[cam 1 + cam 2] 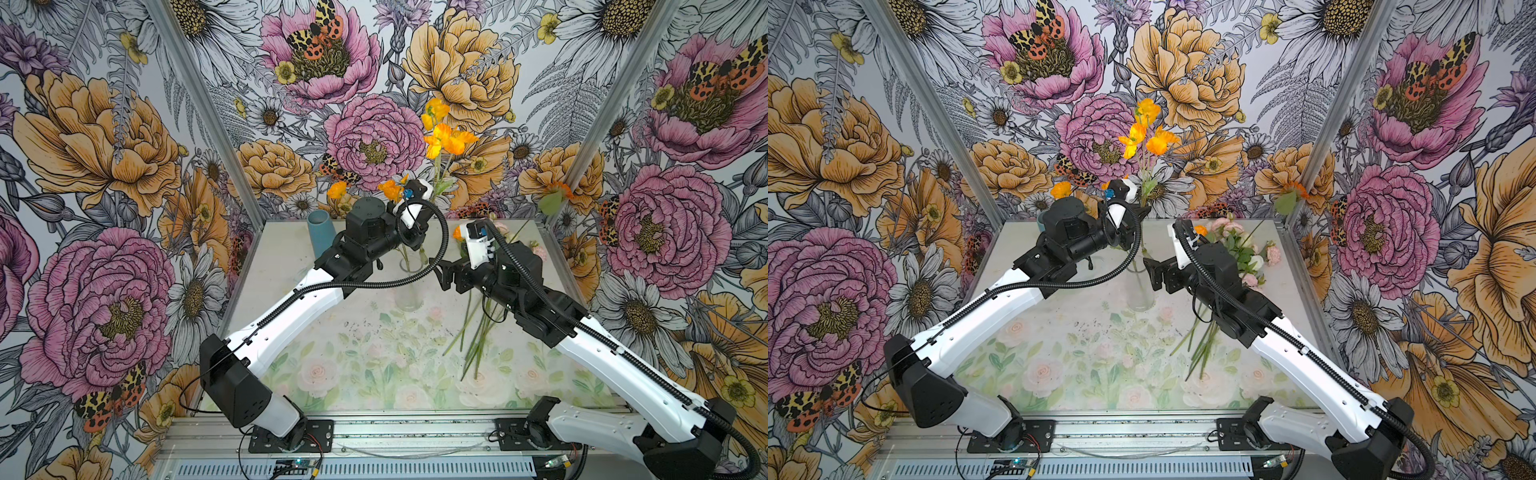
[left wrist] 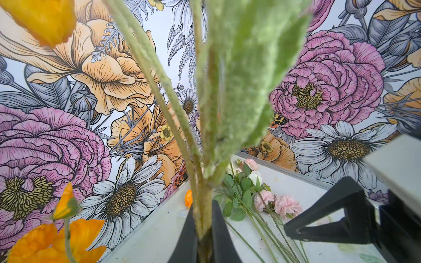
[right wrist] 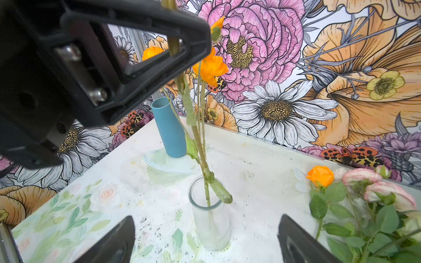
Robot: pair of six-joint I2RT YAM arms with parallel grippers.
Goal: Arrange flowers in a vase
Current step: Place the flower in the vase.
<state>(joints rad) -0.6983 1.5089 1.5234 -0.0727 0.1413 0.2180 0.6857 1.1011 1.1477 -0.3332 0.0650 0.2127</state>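
Fuzzy poppy stem (image 2: 202,195) — pinched tight in the left gripper (image 2: 204,210), lower end still above the rim of the ribbed glass vase (image 3: 211,223). Right gripper (image 3: 206,218): jaws spread wide, empty, just beside the vase. Orange heads (image 1: 446,139) stood high above the rim. Remaining flowers (image 1: 1246,253), pink, cream and one orange, lay loose on the table (image 1: 365,332) by the right arm. Estimate: one spray held but not yet seated — most of the bunch was left to place.

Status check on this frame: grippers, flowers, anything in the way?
Left gripper shut on orange flower stems, ends at glass vase mouth. Right gripper open, empty, facing vase. Other flowers lying on table. Nothing blocking.
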